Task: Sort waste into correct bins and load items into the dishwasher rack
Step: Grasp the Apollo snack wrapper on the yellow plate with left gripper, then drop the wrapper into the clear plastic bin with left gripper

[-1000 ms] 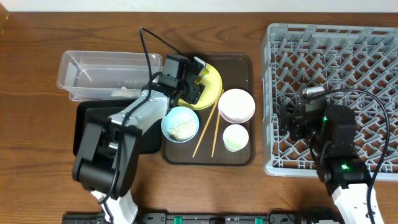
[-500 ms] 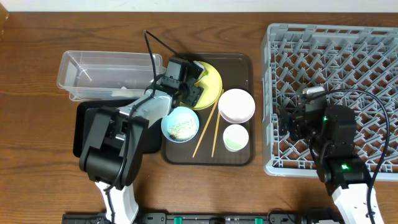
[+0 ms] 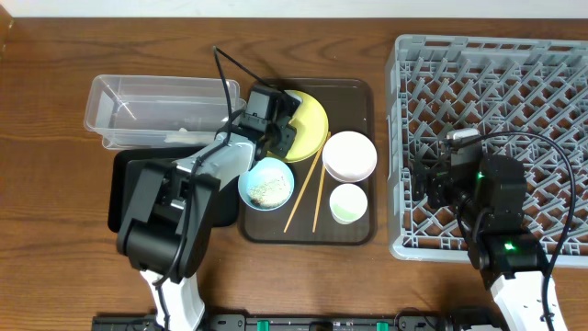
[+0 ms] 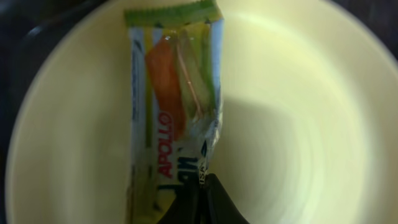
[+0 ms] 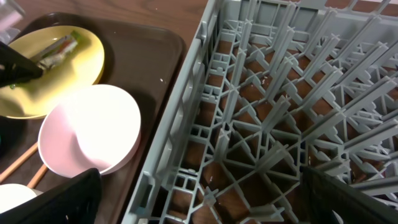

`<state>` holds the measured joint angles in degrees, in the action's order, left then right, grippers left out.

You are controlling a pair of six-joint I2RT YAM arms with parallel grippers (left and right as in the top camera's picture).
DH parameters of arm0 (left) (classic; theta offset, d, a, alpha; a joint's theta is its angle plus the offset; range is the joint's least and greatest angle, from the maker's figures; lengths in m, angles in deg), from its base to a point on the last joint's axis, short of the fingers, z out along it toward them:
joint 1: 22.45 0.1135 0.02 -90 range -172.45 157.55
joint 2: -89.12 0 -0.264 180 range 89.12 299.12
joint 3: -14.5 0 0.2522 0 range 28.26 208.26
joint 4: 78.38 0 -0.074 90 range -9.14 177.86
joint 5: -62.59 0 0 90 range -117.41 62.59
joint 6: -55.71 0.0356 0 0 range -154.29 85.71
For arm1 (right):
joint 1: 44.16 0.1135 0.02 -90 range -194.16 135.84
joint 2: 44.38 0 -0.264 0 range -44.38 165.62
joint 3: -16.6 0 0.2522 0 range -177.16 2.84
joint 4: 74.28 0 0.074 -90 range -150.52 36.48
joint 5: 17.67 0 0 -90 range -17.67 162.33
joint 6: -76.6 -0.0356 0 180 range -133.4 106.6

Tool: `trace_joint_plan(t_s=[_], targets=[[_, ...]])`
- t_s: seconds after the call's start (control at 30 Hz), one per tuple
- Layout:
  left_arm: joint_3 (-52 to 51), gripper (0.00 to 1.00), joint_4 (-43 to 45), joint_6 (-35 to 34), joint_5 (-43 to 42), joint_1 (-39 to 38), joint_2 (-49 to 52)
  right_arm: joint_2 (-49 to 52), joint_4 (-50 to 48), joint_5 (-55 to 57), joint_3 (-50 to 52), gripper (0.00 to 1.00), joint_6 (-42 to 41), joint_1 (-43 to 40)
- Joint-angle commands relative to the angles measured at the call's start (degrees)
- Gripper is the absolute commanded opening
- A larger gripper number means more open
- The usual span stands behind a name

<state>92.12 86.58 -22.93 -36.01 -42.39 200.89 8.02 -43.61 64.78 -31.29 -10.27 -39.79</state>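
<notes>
Wrapper [image 4: 174, 118] on yellow plate [image 4: 298, 124], lettering legible from left wrist only, end pinched by left end effector [image 4: 202, 199]. Right end effector [image 5: 205, 202] spread over rack [image 5: 280, 93]. Wooden desk [image 3: 55, 184].

Brown tray [image 3: 358, 101] crowded: white bowl [image 3: 349, 155], blue bowl [image 3: 266, 182], cup [image 3: 348, 203], chopsticks [image 3: 303, 191] w/ little room btwn. Left arm [image 3: 216, 161] overhangs plate [image 3: 317, 124]. Bare tabletop [image 3: 46, 211] far left & narrow strip btwn tray & rack [image 3: 496, 83].

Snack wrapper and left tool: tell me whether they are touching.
Touching. The left wrist view shows the left tool shut, its dark tips meeting on the lower edge of the snack wrapper with no gap.
</notes>
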Motion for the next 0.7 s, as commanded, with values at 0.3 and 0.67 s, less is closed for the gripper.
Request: trace_joint_plan(t_s=[0.3,0.67], targets=[[0.8,0.06,-4.7,-12.4,1.5,0.4,-15.1,0.0,0.1,-0.4,-1.3,0.99,-0.8,-0.4],[0.8,0.06,-13.9,-39.0,14.2,9.9,-22.0,0.0,0.1,-0.4,-1.3,0.99,-0.8,-0.4]])
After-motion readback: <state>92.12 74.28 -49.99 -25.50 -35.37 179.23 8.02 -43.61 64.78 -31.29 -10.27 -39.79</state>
